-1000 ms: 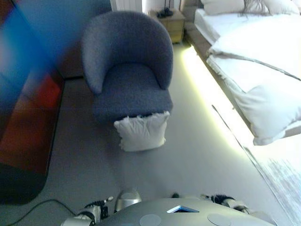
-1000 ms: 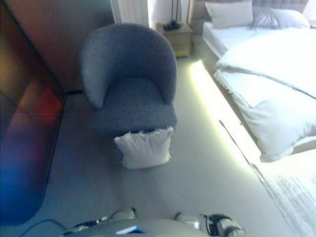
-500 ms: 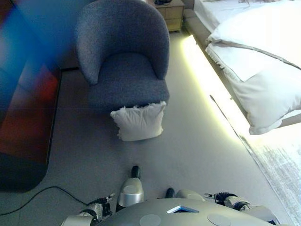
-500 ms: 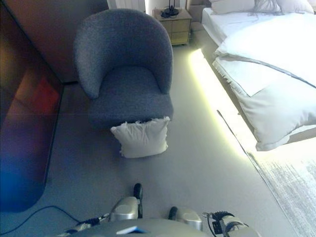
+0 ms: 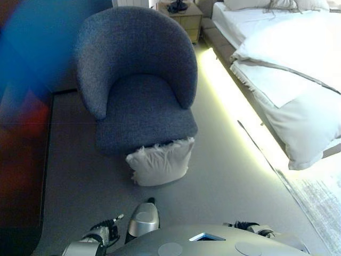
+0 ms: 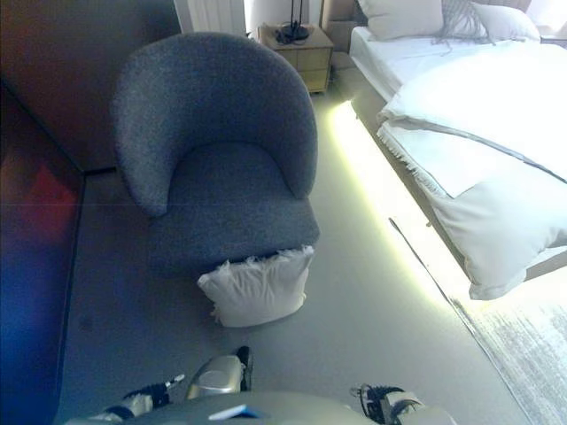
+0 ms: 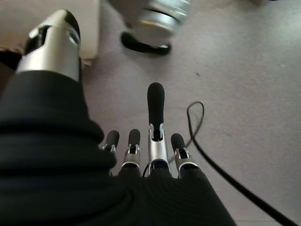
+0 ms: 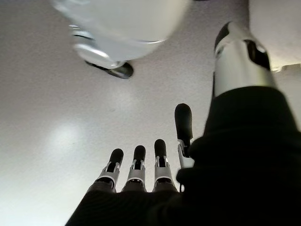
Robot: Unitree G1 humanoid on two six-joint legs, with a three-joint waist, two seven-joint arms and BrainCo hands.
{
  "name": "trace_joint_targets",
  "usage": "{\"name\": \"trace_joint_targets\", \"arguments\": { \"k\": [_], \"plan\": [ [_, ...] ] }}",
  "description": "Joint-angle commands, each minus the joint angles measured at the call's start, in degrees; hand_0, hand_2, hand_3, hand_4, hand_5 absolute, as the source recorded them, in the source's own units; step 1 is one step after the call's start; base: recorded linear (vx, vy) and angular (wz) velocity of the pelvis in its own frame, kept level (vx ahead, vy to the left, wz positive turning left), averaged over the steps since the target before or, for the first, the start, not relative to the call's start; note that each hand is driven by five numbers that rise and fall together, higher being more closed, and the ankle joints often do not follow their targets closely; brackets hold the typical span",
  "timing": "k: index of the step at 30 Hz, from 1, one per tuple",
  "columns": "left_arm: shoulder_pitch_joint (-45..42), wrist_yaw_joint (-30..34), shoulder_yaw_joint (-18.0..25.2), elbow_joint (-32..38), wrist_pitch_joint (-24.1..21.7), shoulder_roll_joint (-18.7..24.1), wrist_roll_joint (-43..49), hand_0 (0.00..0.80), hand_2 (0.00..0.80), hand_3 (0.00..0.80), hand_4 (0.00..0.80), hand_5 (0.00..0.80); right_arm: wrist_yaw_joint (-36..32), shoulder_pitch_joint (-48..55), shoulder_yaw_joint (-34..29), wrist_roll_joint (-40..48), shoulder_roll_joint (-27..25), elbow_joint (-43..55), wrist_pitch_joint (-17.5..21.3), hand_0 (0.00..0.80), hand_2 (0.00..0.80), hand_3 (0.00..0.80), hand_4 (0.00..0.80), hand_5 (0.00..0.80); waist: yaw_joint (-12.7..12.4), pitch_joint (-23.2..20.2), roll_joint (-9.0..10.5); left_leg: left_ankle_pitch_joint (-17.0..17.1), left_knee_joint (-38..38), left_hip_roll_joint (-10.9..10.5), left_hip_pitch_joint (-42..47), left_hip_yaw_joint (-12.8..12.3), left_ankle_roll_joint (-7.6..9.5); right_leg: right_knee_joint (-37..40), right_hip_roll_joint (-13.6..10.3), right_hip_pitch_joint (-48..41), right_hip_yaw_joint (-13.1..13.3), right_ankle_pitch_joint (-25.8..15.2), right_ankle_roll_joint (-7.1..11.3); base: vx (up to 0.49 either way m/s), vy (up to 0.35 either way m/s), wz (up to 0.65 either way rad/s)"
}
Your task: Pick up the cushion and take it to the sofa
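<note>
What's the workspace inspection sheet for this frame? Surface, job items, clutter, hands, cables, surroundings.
Surface: grey carpeted floor, bare between the robot and the cushion.
Job's things: white cushion on the floor, propped against the front of the blue-grey armchair, untouched. The armchair seat is free.
Clutter: nothing seen.
Hands: left hand and right hand both low over the floor, fingers relaxed, holding nothing.
Cables: a black cable loose on the floor by the left hand.
Surroundings: bed with white bedding on the right, a lit strip along its base; wooden nightstand behind the armchair; dark panel along the left.
</note>
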State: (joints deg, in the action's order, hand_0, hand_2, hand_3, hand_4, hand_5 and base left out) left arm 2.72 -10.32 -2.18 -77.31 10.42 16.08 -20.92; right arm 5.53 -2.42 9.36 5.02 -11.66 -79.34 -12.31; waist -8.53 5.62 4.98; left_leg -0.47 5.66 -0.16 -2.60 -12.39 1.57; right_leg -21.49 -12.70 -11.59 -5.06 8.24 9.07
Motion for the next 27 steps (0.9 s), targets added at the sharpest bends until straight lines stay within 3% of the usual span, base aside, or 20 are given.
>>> {"name": "trace_joint_targets", "arguments": {
  "k": [1, 2, 3, 5, 8, 9, 11, 14, 18, 25, 27],
  "plan": [
    [-0.46, -1.02, -0.4, 0.38, 0.85, 1.45, 0.69, 0.0, 0.0, 0.0, 0.0, 0.0, 1.32, -0.94, -0.43, 0.5, -3.05, 3.67, 2.57, 0.0, 0.0, 0.0, 0.0, 0.0, 0.5, -1.5, -2.46, 1.31, -3.48, 1.58, -5.81, 5.59, 1.51, -12.58, 0.89, 5.11, 0.03, -10.94, 0.07, 0.34, 0.104, 0.02],
    [0.56, -0.98, -1.31, 0.32, 1.14, 1.87, 0.08, 0.0, 0.0, 0.0, 0.0, 0.0, 1.32, -1.53, -0.1, 1.14, -3.08, 4.1, 2.88, 0.0, 0.0, 0.0, 0.0, 0.0, 1.31, -1.2, -2.65, 1.59, -4.22, 1.35, -4.72, 5.82, 1.51, -10.94, 2.79, 7.55, -0.32, -8.89, -0.51, 0.292, 0.021, 0.23],
    [1.8, -0.95, -1.65, 0.31, 1.54, 2.14, -0.02, 0.0, 0.0, 0.0, 0.0, 0.0, 1.34, -2.05, 0.36, 1.48, -2.97, 4.61, 3.0, 0.0, 0.0, 0.0, 0.0, 0.0, 1.78, -0.74, -2.79, 1.63, -4.54, 1.21, -3.9, 6.05, 1.28, -6.38, 4.14, 10.01, -2.31, -6.44, -1.13, 0.245, -0.029, 0.45],
    [3.56, -1.25, -1.83, 0.6, 1.95, 2.3, -0.76, 0.0, 0.0, 0.0, 0.0, 0.0, 1.38, -3.09, 1.4, 1.56, -2.82, 5.36, 3.11, 0.0, 0.0, 0.0, 0.0, 0.0, 2.55, 0.52, -3.45, 1.24, -5.64, 1.82, -1.12, 6.12, 0.37, 0.95, 3.72, 15.08, -6.14, -6.04, -2.03, 0.158, -0.098, 0.41],
    [5.23, -1.7, -2.52, 0.99, 2.24, 1.89, -1.76, 0.0, 0.0, 0.0, 0.0, 0.0, 1.87, -3.64, 2.6, 2.96, -2.98, 6.81, 3.92, 0.0, 0.0, 0.0, 0.0, 0.0, 4.31, 2.74, -3.68, -0.83, -5.54, 2.11, 0.74, 7.26, -0.3, 9.41, 3.23, 19.15, -5.49, -7.82, -2.43, 0.142, -0.131, 0.04],
    [5.09, -1.69, -2.79, 0.92, 2.03, 1.6, -1.71, 0.0, 0.0, 0.0, 0.0, 0.0, 2.0, -3.51, 2.57, 2.98, -3.03, 7.13, 4.03, 0.0, 0.0, 0.0, 0.0, 0.0, 5.06, 3.05, -3.48, -1.68, -5.58, 2.02, 1.62, 7.51, -0.64, 12.29, 2.05, 20.63, -4.67, -10.42, -1.73, 0.184, -0.098, 0.4],
    [4.28, -1.82, -2.88, 0.74, 1.5, 1.17, -2.15, 0.0, 0.0, 0.0, 0.0, 0.0, 2.06, -3.05, 2.28, 2.42, -2.99, 7.13, 4.08, 0.0, 0.0, 0.0, 0.0, 0.0, 5.79, 3.29, -3.52, -2.91, -6.15, 2.8, 3.49, 7.07, -1.22, 14.09, 0.78, 21.58, -4.39, -11.91, -1.08, 0.194, -0.094, 0.47],
    [2.41, -2.28, -2.17, 0.24, 0.36, 0.41, -2.7, 0.0, 0.0, 0.0, 0.0, 0.0, 1.4, -1.92, 1.76, 0.57, -3.1, 5.98, 4.39, 0.0, 0.0, 0.0, 0.0, 0.0, 5.96, 2.39, -3.2, -3.5, -6.88, 3.18, 5.17, 8.45, -1.27, 16.81, 1.64, 18.44, -2.93, -10.51, -0.88, 0.209, -0.109, 0.39],
    [0.32, -2.17, -1.57, -0.36, 0.78, -0.43, -0.93, 0.0, 0.0, 0.0, 0.0, 0.0, 0.41, -0.64, 1.46, -0.36, -3.64, 5.39, 3.85, 0.0, 0.0, 0.0, 0.0, 0.0, 5.08, 0.09, -2.46, -3.65, -6.93, 4.13, 6.72, 10.31, -2.58, 21.1, 2.95, 11.72, -3.37, -8.84, -2.26, 0.217, -0.188, 0.27],
    [1.17, -2.64, -2.79, -0.15, -0.35, -2.62, -1.0, 0.0, 0.0, 0.0, 0.0, 0.0, 1.82, -2.74, 2.55, 0.62, -4.77, 4.71, 2.03, 0.0, 0.0, 0.0, 0.0, 0.0, 3.47, 1.17, -2.9, -3.42, 1.5, 5.52, 1.65, 11.3, -5.06, 21.09, 3.15, 9.74, -7.02, -7.09, -4.75, 0.038, -0.142, 0.23],
    [1.71, -4.32, -3.0, 0.48, -1.12, -3.3, -3.65, 0.0, 0.0, 0.0, 0.0, 0.0, 4.64, -3.24, 2.12, 4.22, -5.33, 4.88, 3.14, 0.0, 0.0, 0.0, 0.0, 0.0, 3.19, 2.2, -4.0, -1.34, 1.83, 6.36, 0.03, 9.12, -6.27, 21.63, 2.78, 9.09, -9.87, -6.83, -4.87, -0.028, 0.018, 0.36]
  ]
}}
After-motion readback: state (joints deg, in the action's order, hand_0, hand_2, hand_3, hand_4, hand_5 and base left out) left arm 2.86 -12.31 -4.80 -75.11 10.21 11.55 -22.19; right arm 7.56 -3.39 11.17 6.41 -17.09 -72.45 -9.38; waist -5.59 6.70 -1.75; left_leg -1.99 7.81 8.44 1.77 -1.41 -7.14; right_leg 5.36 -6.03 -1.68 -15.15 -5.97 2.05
